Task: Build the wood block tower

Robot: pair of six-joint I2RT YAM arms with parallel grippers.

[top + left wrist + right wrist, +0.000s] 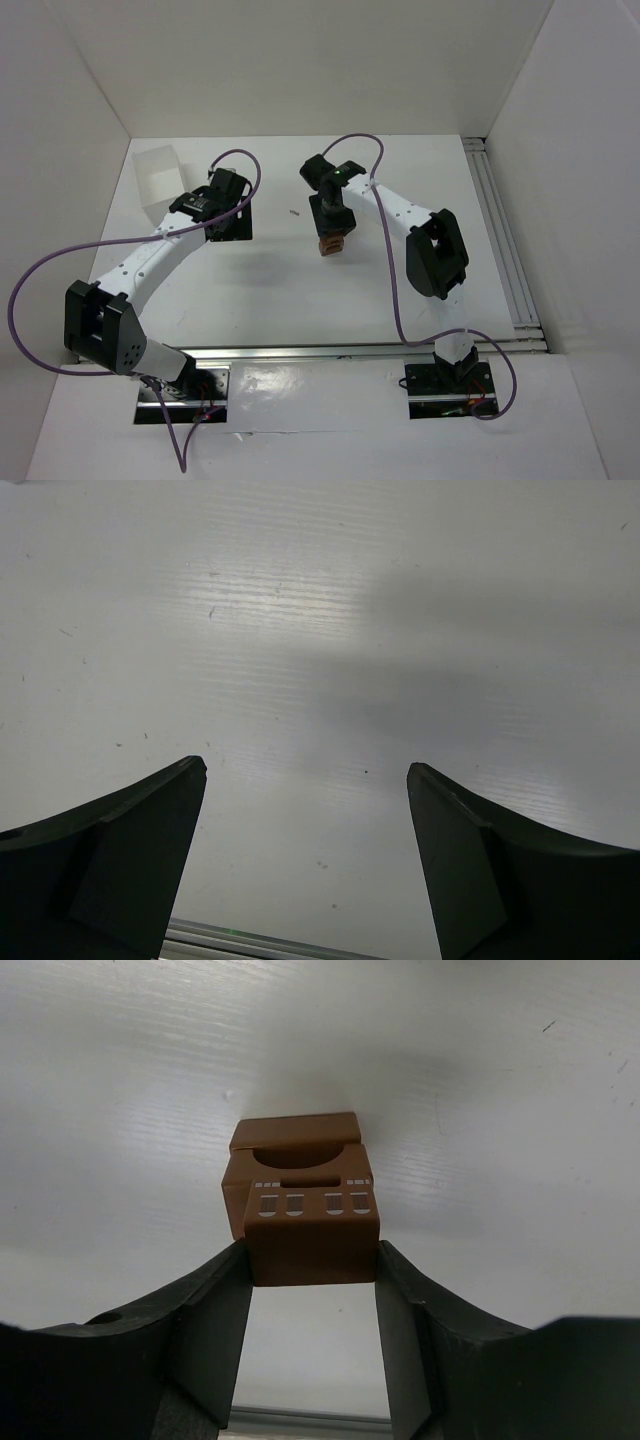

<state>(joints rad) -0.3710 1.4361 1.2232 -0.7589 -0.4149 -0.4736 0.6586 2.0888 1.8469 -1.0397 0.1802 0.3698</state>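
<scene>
A reddish-brown wood block point(312, 1235) with small painted windows on one side face sits between the tips of my right gripper point(312, 1247). Both fingers press its sides, so the gripper is shut on it. A second wood block point(295, 1132) shows directly behind it, partly hidden; I cannot tell whether the two touch or form a tower. From above, the blocks point(330, 243) appear as one small brown patch under the right gripper point(331, 232) at mid-table. My left gripper point(305, 770) hangs open over bare table, nothing between its fingers.
A white translucent tray point(160, 180) stands at the back left, just beyond the left gripper point(228, 215). White walls enclose the table on three sides. An aluminium rail point(505, 240) runs along the right edge, and another crosses in front of the arm bases.
</scene>
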